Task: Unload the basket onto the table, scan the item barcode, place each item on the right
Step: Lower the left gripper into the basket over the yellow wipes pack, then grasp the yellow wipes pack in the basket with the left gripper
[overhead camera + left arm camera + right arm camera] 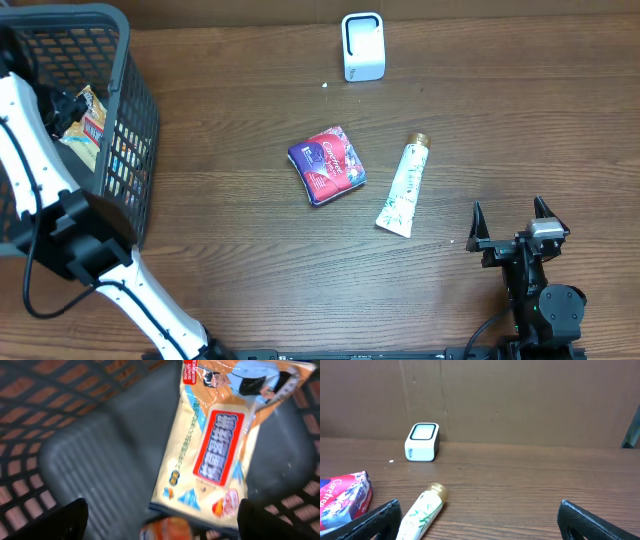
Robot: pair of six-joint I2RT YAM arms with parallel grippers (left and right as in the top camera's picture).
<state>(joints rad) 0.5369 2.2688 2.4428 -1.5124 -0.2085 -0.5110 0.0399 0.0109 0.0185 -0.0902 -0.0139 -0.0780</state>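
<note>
Looks like you're at the pick step. Your left gripper hangs inside the basket at 10 o'clock, jaws spread wide and empty, just over the yellow snack packet on the basket floor. Next you'd drop down, pinch the packet across its narrow side, then carry it to the scanner at 12 o'clock. Your right gripper sits open and empty at 4 o'clock.

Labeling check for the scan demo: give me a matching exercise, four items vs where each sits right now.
Items:
1 scanner
2 tube
3 purple packet
4 yellow snack bag

Places:
A inside the basket
B far edge of the table
C table centre
D just right of the purple packet

Pairs: 1-B; 2-D; 3-C; 4-A
</note>
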